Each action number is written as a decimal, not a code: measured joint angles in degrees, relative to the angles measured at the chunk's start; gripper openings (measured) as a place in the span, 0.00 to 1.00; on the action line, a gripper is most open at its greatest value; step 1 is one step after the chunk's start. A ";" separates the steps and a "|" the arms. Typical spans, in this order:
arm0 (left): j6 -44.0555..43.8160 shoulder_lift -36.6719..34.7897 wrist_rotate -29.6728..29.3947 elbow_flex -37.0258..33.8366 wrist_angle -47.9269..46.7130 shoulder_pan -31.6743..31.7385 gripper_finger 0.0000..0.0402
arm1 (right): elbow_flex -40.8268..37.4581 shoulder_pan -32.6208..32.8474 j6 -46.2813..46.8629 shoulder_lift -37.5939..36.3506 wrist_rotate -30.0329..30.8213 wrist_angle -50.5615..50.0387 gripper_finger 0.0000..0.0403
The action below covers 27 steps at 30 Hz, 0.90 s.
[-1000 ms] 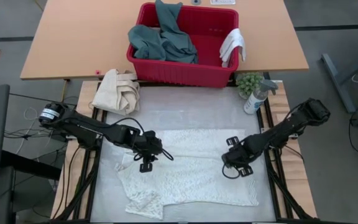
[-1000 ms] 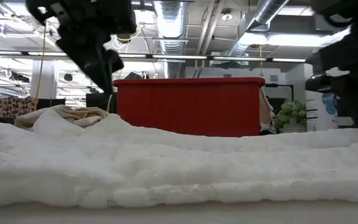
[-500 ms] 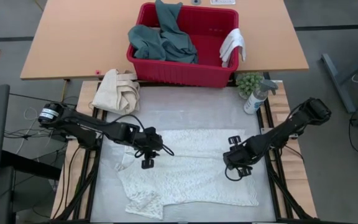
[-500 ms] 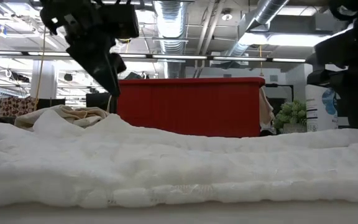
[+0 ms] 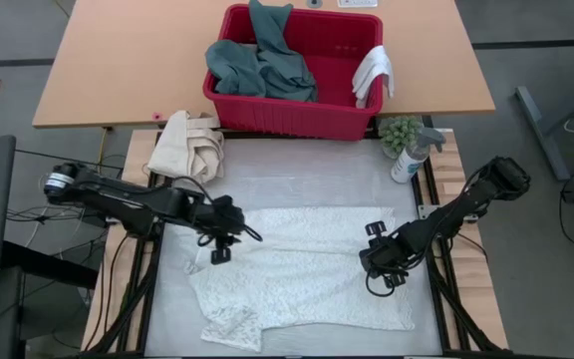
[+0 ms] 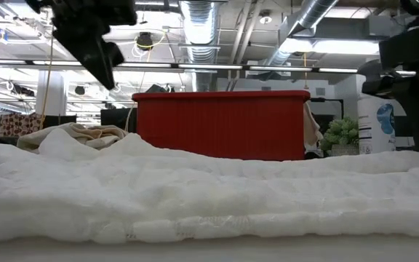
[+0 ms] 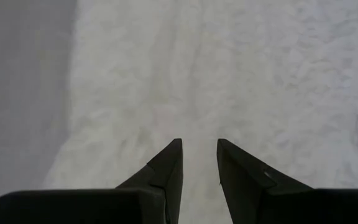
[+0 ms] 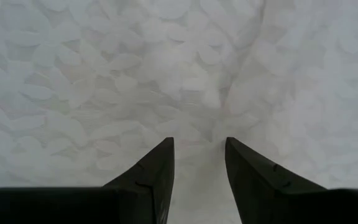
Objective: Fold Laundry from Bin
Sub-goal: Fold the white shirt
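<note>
Spread flat on the table point(image 5: 297, 175), the white shirt point(image 5: 307, 274) lies released as the left gripper point(image 5: 217, 246) retreats outward, both grippers' fingers point(image 7: 166, 165) parted and empty, the right gripper point(image 5: 379, 261) hovering nearby.

1. White shirt point(image 5: 302, 274): near edge just above the high view's bottom border
2. Red bin point(image 6: 220, 124): base hidden behind the shirt in the low view
3. Left claw point(image 6: 97, 51): upper part cropped in the low view
</note>
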 joint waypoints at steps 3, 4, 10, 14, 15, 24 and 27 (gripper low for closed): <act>-1.20 -4.45 -1.79 -2.17 -2.41 0.00 0.22 | 1.16 0.00 -1.54 0.00 -0.01 0.09 0.41; -1.56 -5.84 -1.79 -3.37 -3.01 -0.20 0.22 | 1.56 0.00 -1.59 0.00 0.02 0.05 0.41; -5.57 -15.11 -0.53 -14.01 0.00 -1.25 0.22 | 4.70 -1.22 2.44 0.00 0.05 0.18 0.42; -7.00 -20.29 2.07 -19.70 1.34 -1.25 0.26 | 8.72 -4.12 5.69 0.00 0.16 0.19 0.49; -6.75 -21.30 2.10 -20.74 1.36 -1.29 0.28 | 9.89 -4.77 5.62 0.00 0.19 0.48 0.51; -10.49 -21.11 0.65 -25.05 6.35 -1.18 0.47 | 15.14 -13.42 2.88 0.57 4.94 15.86 0.67; -12.56 -19.22 -0.34 -25.07 7.22 -1.05 0.49 | 15.18 -16.38 2.84 0.57 6.24 20.36 0.67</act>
